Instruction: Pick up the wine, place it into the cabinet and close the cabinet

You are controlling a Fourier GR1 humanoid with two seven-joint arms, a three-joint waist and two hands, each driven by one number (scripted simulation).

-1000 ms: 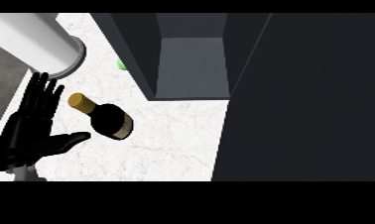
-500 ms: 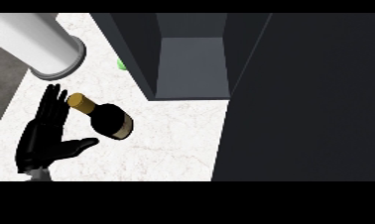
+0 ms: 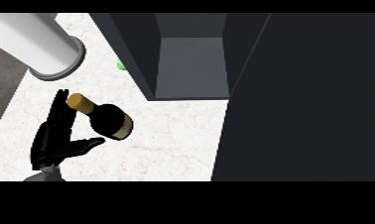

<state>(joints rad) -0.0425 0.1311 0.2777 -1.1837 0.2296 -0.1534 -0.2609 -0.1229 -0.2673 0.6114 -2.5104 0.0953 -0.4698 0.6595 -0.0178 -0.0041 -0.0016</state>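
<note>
The wine bottle [image 3: 108, 118] is dark with a gold cap and stands upright on the white counter, its neck pointing up. My left hand [image 3: 54, 138] is right beside it on its left, fingers straight and pointing up, thumb reaching under the bottle's base. The hand stays open and does not enclose the bottle. The dark grey cabinet [image 3: 192, 59] stands open at the top centre, its interior bare. Its door [image 3: 300, 99] fills the right side of the view. My right hand does not show.
A large grey cylinder [image 3: 44, 44] reaches in from the upper left corner. A small green object [image 3: 121, 64] peeks out at the cabinet's left wall. The white marbled counter [image 3: 168, 139] lies between the bottle and the door.
My left hand has moved right, closing in on the bottle, and turned more edge-on. The bottle has stayed where it was.
</note>
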